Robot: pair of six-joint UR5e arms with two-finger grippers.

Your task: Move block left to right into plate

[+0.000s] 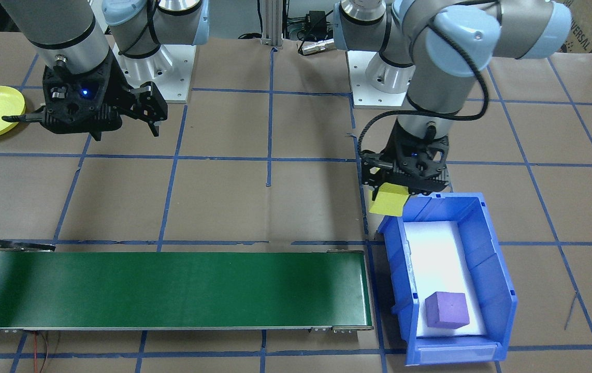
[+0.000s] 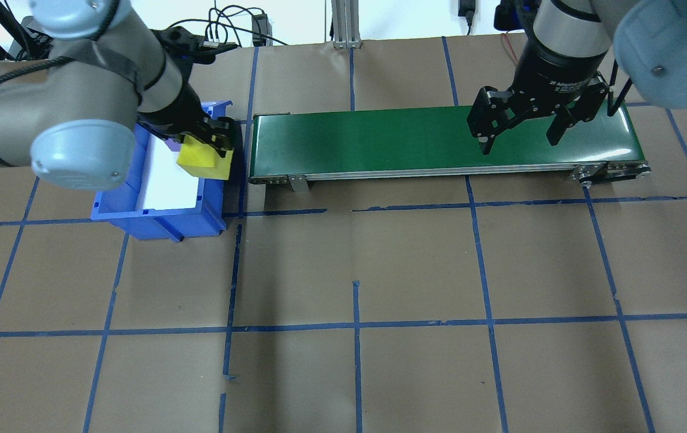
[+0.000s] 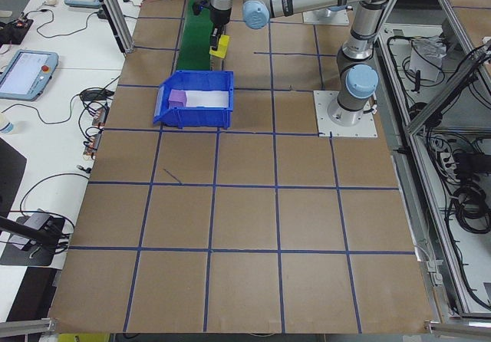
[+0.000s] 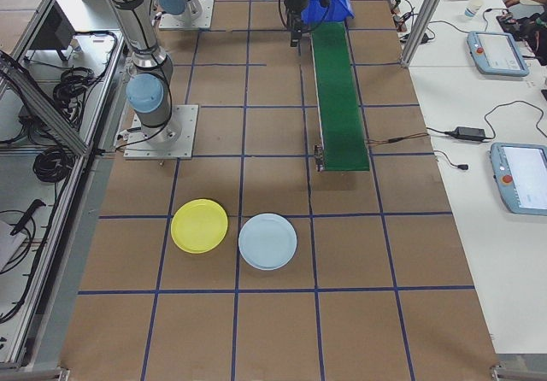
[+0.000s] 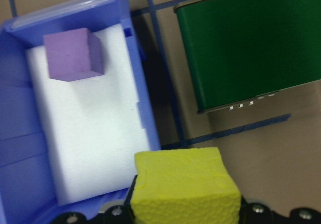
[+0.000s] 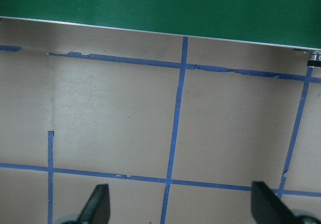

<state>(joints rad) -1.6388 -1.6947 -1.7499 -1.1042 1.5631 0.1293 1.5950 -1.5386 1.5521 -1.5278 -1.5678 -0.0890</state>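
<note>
Yellow block (image 5: pixel 183 186) gripped in raised left tool (image 1: pixel 402 189).

I see the bin (image 1: pixel 503 290) just beside the conveyor's (image 1: pixel 171 290) end on my left; two plates (image 4: pixel 199 225) lie side by side past its other end.
</note>
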